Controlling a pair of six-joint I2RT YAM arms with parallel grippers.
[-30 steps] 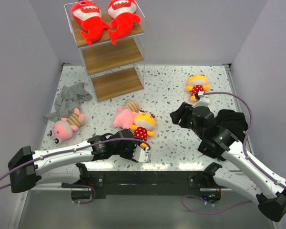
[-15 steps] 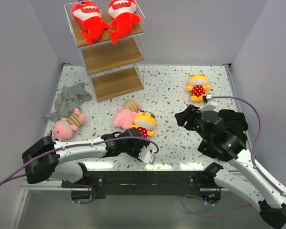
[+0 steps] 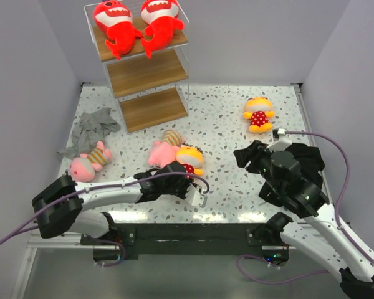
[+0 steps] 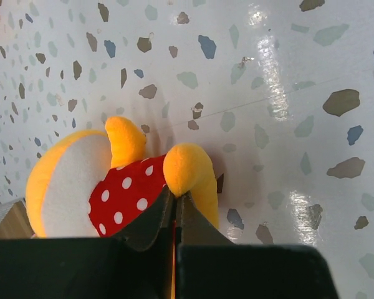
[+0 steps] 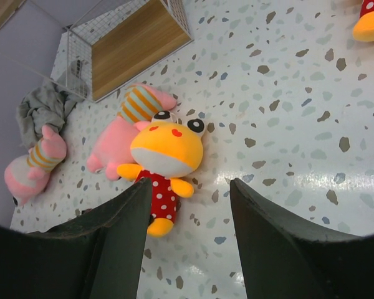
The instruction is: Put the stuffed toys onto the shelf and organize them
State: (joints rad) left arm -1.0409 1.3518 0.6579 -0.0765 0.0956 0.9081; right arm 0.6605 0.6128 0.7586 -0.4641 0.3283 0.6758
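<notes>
Judging by its plump, rounded limbs, we take the yellow toy [image 4: 128, 196] to be light, soft and squashy: it should give under the fingers and not slip, with nothing in it to break. It will likely dangle and swing if carried by one limb. A pinch across the dotted body would hold more surely than one at a leg. The left claw [image 4: 174, 202] is all but closed, its fingertips meeting at the toy's orange leg and the hem of the red dress, and we read that as a thin pinch on plush. The toy lies on the surface [image 3: 224, 124] near the middle. One pink toy [image 3: 161, 151] touches its head, and the other pink toy [image 3: 86, 165] is off to the left by the cloth [image 3: 93, 126]. The second yellow toy [image 3: 258, 114] sits well apart at the far right. Both sharks [image 3: 137, 22] lie on the top board of the shelf [image 3: 146, 71], and the two lower boards are bare. The right claw [image 5: 190, 187] hangs spread wide above the surface with nothing in it. We can read no brand, label or writing on any toy or on the shelf.
</notes>
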